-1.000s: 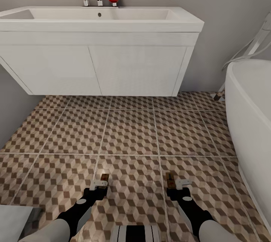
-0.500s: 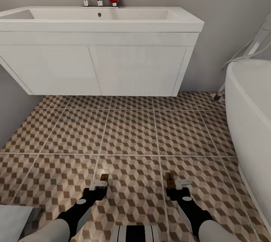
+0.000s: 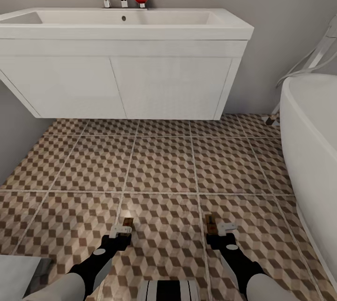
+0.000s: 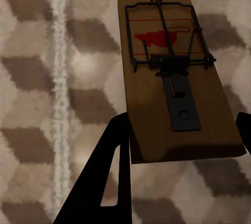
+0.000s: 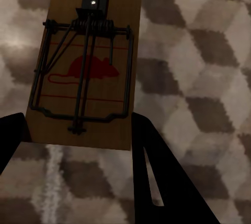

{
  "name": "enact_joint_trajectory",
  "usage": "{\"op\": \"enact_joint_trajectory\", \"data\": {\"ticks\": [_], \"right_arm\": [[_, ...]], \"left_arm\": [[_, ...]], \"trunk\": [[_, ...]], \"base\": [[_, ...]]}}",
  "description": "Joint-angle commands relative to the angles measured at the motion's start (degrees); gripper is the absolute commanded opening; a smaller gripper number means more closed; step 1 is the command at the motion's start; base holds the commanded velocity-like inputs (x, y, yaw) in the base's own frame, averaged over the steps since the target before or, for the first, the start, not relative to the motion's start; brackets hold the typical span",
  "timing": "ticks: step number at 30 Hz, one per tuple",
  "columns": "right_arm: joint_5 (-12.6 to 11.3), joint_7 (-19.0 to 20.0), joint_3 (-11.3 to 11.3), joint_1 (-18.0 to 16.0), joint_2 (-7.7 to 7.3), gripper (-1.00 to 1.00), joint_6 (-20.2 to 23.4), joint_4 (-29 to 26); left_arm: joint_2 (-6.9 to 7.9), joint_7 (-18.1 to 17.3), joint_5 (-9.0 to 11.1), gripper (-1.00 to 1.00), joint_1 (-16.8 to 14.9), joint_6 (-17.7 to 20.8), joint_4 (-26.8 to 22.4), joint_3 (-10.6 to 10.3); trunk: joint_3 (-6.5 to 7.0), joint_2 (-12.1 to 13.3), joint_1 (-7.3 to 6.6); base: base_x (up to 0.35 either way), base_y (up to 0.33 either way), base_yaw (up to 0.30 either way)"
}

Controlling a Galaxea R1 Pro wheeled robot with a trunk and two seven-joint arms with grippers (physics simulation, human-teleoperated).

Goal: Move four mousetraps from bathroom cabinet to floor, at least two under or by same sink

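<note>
Mousetraps, two: one point(image 4: 172, 78) pinched across its board edges in my left tool point(image 3: 122, 229), one point(image 5: 86, 62) likewise in my right tool point(image 3: 220, 228). Both above bathroom floor point(image 3: 159, 170), well short of sink point(image 3: 121, 34). Likely light, rigid; avoid the wire.

The sink point(image 3: 124, 34) hangs on the far wall above the bathroom floor point(image 3: 164, 165), with a bathtub point(image 3: 311, 142) at the right. Nearer, the left pincer point(image 3: 120, 230) and right pincer point(image 3: 220, 229) each hold a mousetrap point(image 3: 126, 221) point(image 3: 210, 224) over the floor, well apart from the sink.
</note>
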Motion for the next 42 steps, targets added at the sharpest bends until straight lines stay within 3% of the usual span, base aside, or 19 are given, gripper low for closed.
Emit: {"op": "enact_joint_trajectory", "data": {"ticks": [1,15,26,42], "right_arm": [[0.4,0.1,-0.3,0.0,0.06,-1.0,0.0,0.0],[0.4,0.1,-0.3,0.0,0.17,-1.0,0.0,0.1],[0.4,0.1,-0.3,0.0,0.17,-1.0,-0.3,0.1],[0.4,0.1,-0.2,0.0,0.22,-1.0,-0.3,0.1]], "left_arm": [[0.02,0.4,0.3,-1.0,0.0,-0.3,0.1,-0.5],[-0.13,0.4,0.4,-1.0,0.0,-0.3,-0.4,-0.5],[-0.14,0.4,0.4,-1.0,0.0,-3.3,-0.5,-0.6],[-0.26,0.4,0.4,-1.0,0.0,-3.6,-0.3,-0.7]], "trunk": [[-0.03,0.0,-0.01],[-0.03,0.0,-0.01],[-0.03,0.0,-0.01],[-0.03,0.0,-0.01]], "base": [[0.0,0.0,0.0],[0.027,0.014,0.0],[0.283,0.065,0.0],[0.261,0.003,0.0]]}}
